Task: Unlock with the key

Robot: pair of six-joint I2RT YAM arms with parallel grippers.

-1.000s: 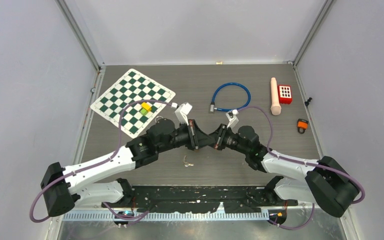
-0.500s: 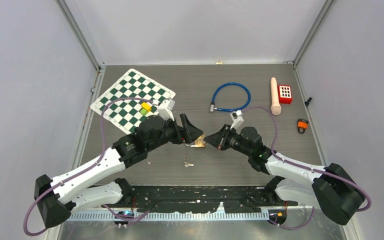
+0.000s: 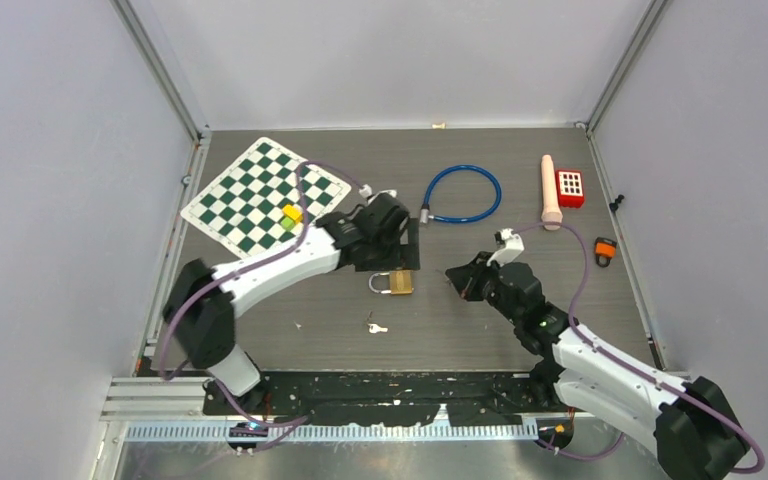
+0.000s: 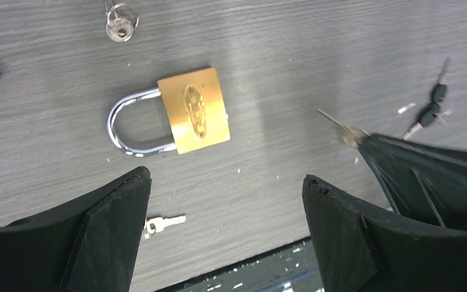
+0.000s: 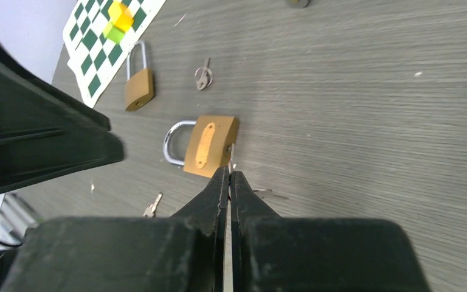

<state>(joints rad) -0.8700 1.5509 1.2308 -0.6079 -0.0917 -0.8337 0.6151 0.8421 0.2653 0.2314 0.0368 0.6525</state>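
Beneath the spread left pincer (image 4: pixel 225 177), the brass padlock (image 4: pixel 194 118) lies flat on the worktop (image 3: pixel 390 165); the right pincer (image 5: pixel 228 173), pressed together, pinches a small key (image 5: pixel 231 157) near it.

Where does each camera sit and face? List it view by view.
Top external: above and behind, looking down on grey table; both arms show.
Left wrist: faces down at the brass padlock; open left gripper frames it.
Right wrist: looks along the shut right gripper, gripping a small silver key.
Shared: all see that padlock.
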